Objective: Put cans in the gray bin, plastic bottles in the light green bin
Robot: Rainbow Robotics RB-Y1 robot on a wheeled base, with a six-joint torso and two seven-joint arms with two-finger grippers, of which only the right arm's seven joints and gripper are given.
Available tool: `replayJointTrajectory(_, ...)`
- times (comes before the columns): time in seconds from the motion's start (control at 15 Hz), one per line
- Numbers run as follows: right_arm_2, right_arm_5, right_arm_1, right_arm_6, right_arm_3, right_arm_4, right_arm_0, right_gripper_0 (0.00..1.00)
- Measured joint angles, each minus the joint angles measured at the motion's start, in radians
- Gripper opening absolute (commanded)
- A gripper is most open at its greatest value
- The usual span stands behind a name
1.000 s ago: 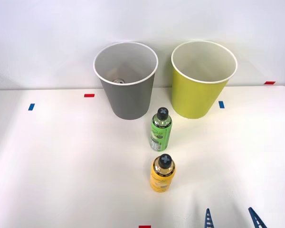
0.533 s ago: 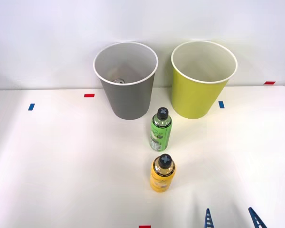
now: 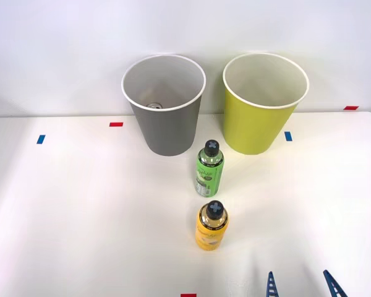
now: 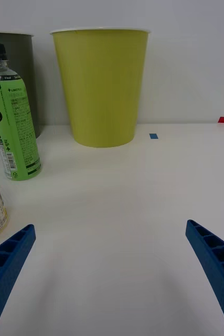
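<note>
A white table under a pale wall bears small tape marks: a blue mark at left, a red mark beside it, another blue mark at right, a far-right red mark, and a bottom-edge red mark.

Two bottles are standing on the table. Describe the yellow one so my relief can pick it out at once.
Start at the round yellow-green plastic bin at the back of the white table. Nearer the robot stand two upright black-capped plastic bottles; the small yellow plastic bottle is the nearer one, directly in front of the green-labelled plastic bottle.
</note>
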Motion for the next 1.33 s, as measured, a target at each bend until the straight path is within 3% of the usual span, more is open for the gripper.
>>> replayJointTrajectory(1.33,0.000,0.000,0.000,0.000,0.000,0.000,0.000,1.00)
